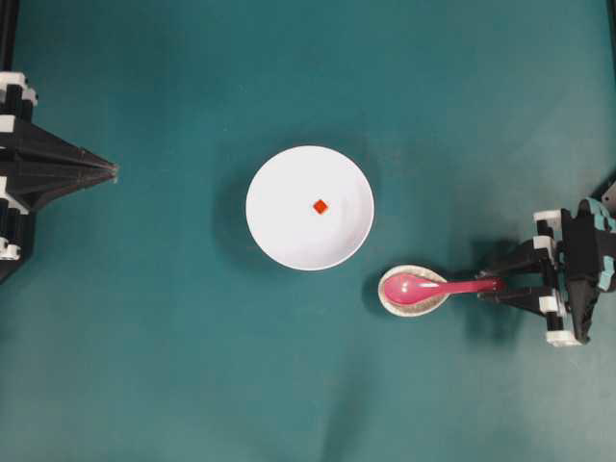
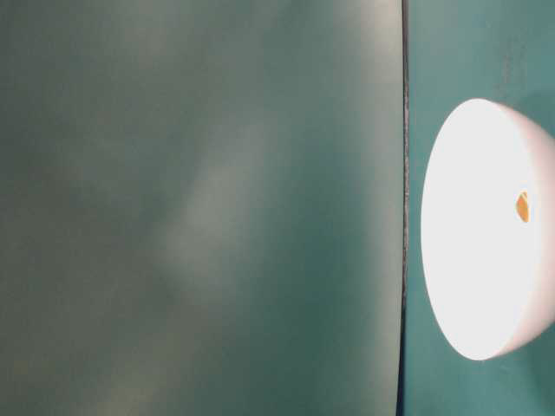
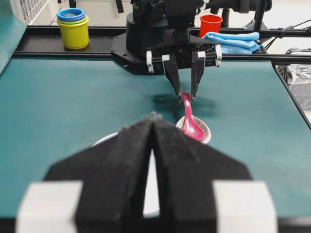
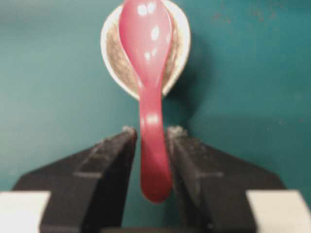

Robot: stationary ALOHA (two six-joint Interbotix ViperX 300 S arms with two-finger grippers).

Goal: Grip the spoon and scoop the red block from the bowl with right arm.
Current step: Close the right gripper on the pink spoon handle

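Observation:
The pink spoon (image 1: 423,286) lies with its bowl in a small speckled dish (image 1: 399,303), handle pointing right. My right gripper (image 1: 494,285) is open, with one finger on each side of the handle. In the right wrist view the handle (image 4: 154,160) sits between the fingers (image 4: 112,160), with narrow gaps on both sides. The red block (image 1: 320,206) lies near the middle of the white bowl (image 1: 289,231), left of the spoon; it also shows in the table-level view (image 2: 522,206). My left gripper (image 1: 114,171) is shut and empty at the far left.
In the left wrist view, stacked yellow and blue cups (image 3: 73,29), a red cup (image 3: 210,24) and a blue cloth (image 3: 233,41) sit beyond the table's far rail, behind the right arm. Teal mat surrounds the bowl and the dish.

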